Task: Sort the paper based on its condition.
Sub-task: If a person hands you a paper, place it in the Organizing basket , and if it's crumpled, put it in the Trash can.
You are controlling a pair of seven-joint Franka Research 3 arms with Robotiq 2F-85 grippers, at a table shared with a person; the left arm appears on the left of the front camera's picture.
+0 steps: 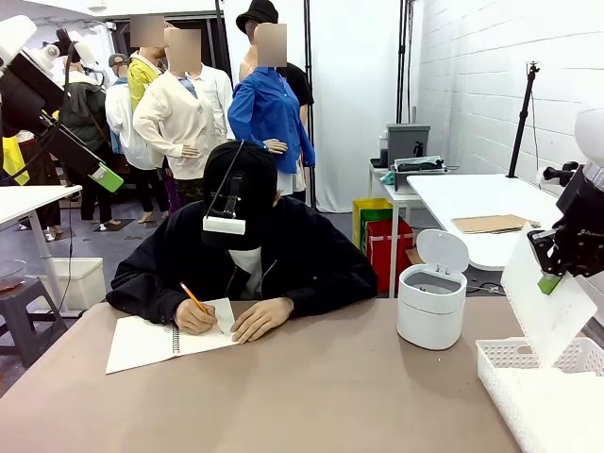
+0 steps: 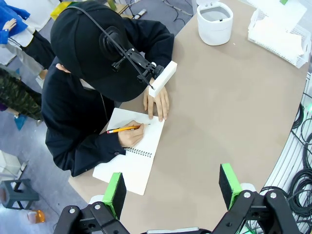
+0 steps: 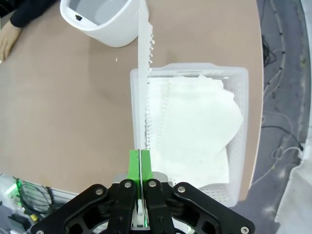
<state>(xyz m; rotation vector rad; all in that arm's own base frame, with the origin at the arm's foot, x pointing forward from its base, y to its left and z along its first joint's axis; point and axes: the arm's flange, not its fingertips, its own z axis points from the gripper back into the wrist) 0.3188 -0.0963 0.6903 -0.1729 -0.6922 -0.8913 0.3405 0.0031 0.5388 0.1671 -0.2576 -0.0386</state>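
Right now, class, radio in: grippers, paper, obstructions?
Left gripper open, high. Right gripper shut on sheet, over basket holding more paper. Nothing between sheet and basket.

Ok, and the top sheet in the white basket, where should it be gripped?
Probably at the curved, slightly buckled edge of the top sheet, near the wall of the basket, coming down from above. It lies nearly flat on others, so only a lifted edge offers something to pinch.

The table (image 1: 283, 396) is seen level from the robot's side in the front view, facing the person (image 1: 245, 255). It is looked down on from high above in both wrist views, the paper (image 3: 143, 58) edge-on in the right. The bin (image 1: 431, 302) and basket (image 1: 514, 363) are shared by all.
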